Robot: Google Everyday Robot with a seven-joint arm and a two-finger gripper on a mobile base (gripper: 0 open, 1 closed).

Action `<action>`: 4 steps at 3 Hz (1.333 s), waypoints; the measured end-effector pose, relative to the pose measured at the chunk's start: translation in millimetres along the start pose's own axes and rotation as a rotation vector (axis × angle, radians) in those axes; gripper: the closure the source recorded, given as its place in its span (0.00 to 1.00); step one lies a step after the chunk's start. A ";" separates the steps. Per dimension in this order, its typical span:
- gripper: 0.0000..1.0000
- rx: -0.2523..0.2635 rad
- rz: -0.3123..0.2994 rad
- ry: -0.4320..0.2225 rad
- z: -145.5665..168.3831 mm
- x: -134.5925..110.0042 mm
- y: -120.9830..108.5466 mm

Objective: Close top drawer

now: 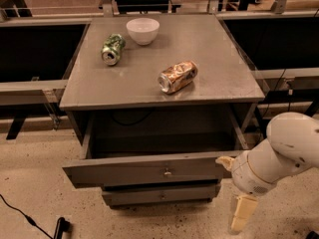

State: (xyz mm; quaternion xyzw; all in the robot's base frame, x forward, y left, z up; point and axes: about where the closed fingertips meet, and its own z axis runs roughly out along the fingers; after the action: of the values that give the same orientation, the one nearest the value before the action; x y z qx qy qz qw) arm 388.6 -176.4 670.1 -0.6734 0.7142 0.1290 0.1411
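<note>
The top drawer [124, 172] is a wide grey drawer pulled far out of the grey cabinet. Its long front panel has a small round knob [167, 172] at the centre, and its shallow box looks empty. My gripper [233, 187] is at the right end of the drawer's front panel, low near the floor. It is open and empty. One cream fingertip [224, 161] is at the panel's right corner. The other finger [241, 213] points down toward the floor. The white arm [286, 148] comes in from the right.
On the cabinet top [219, 73] lie a white bowl [143, 30], a green can [112, 49] on its side and a brown can [177, 76] on its side. A narrower drawer front [159, 195] sits below. A black cable [25, 218] lies on the floor at left.
</note>
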 end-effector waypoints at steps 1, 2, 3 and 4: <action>0.18 -0.008 -0.024 -0.010 -1.8 -2.9 -7.7; 0.49 0.032 -0.042 -0.044 -3.9 -4.2 -34.1; 0.72 0.106 -0.070 -0.079 -3.9 -7.3 -57.0; 0.95 0.189 -0.118 -0.078 7.9 -11.5 -80.2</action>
State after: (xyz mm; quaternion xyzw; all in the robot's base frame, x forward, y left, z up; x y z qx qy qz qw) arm 469.5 -167.6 667.5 -0.6922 0.6764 0.0788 0.2391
